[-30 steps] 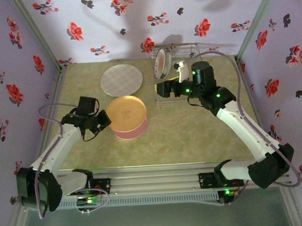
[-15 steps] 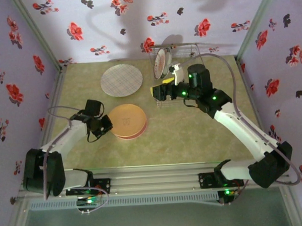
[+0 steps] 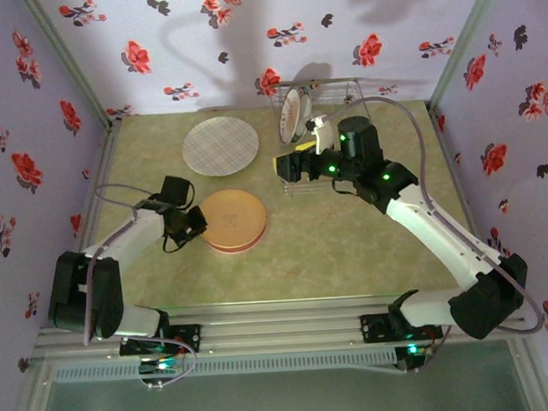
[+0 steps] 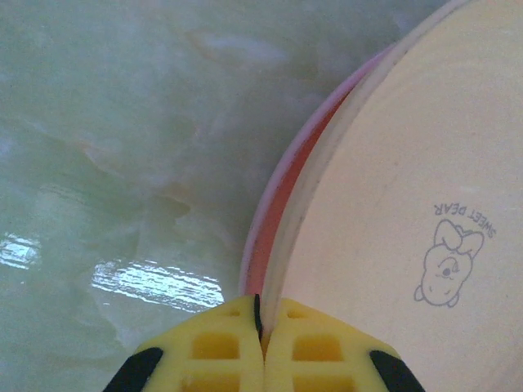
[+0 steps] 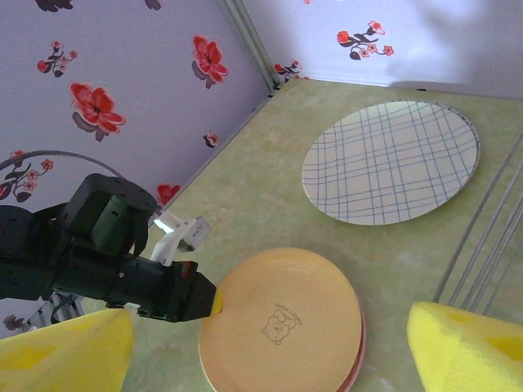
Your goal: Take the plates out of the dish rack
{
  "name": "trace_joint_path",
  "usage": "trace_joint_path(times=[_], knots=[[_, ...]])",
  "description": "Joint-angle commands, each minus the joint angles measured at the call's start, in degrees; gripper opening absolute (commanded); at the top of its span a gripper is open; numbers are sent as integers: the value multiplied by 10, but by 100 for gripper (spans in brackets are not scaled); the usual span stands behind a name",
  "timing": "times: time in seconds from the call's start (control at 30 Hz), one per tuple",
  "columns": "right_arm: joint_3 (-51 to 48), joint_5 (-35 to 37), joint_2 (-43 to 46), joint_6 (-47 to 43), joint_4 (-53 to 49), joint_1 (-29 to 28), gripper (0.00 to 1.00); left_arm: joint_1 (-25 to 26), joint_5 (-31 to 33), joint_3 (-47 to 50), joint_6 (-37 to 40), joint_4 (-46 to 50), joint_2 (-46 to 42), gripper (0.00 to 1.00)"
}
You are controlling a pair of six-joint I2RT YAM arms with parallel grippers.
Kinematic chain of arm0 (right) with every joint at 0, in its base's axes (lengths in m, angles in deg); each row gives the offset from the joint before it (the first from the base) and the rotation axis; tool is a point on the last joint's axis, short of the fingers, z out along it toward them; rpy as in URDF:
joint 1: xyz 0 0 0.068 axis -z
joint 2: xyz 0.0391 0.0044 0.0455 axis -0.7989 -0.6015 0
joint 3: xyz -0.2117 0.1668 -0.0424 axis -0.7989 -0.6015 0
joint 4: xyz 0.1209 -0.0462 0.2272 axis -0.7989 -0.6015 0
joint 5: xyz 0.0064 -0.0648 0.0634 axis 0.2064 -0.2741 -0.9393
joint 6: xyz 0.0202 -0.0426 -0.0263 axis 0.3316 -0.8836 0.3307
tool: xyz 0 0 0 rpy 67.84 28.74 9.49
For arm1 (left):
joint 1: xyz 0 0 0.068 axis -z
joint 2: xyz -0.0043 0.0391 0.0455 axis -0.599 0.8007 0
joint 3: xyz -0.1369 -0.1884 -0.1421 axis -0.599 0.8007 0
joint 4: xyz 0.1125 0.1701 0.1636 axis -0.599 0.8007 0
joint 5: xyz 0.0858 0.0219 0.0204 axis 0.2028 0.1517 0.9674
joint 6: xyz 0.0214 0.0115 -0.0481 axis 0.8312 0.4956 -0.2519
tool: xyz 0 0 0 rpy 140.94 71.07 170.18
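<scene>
An orange-yellow plate (image 3: 233, 218) with a small bear print lies on a pink plate (image 3: 257, 239) at the table's middle left. My left gripper (image 3: 195, 225) is shut on the orange plate's (image 4: 409, 204) left rim, its yellow fingers (image 4: 196, 353) pressed together around the edge; the pink rim (image 4: 276, 204) shows just beneath. The silver wire dish rack (image 3: 328, 94) stands at the back, with a white plate with an orange-red centre (image 3: 293, 114) upright in it. My right gripper (image 3: 285, 166) hovers open at the rack's front left, holding nothing.
A pale checked plate (image 3: 220, 145) lies flat at the back left, also large in the right wrist view (image 5: 392, 159). Rack wires (image 5: 482, 237) cross that view's right edge. Floral walls close the table on three sides.
The left gripper has lowered the orange plate flat onto the pink one and still grips its rim. The right gripper has shifted slightly left along the rack's front.
</scene>
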Motion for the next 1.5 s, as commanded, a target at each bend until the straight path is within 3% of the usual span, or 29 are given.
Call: trace_joint_path(times=[0.0,0.23,0.33,0.43,0.6,0.67,0.93,1.17,1.47], knots=[[2,10,-4,8,4,-4,88,14,14,-25,21,-6,16,0],[3,25,-6,11,1,-4,88,28,35,-34,21,4,28,1],[4,46,-4,10,-2,-3,88,31,36,-37,21,9,32,14],[14,111,0,6,-22,-3,88,35,38,-41,22,14,32,23],[49,284,-4,-10,-68,4,88,40,43,-46,20,20,27,26],[73,311,-22,-2,-83,25,87,41,47,-48,20,25,23,31],[219,283,-182,53,-161,121,73,48,55,-57,5,44,-12,50],[350,300,-320,45,-195,128,64,54,71,-74,-10,77,-77,63],[479,317,-461,24,-209,128,61,57,78,-80,-39,122,-223,65]])
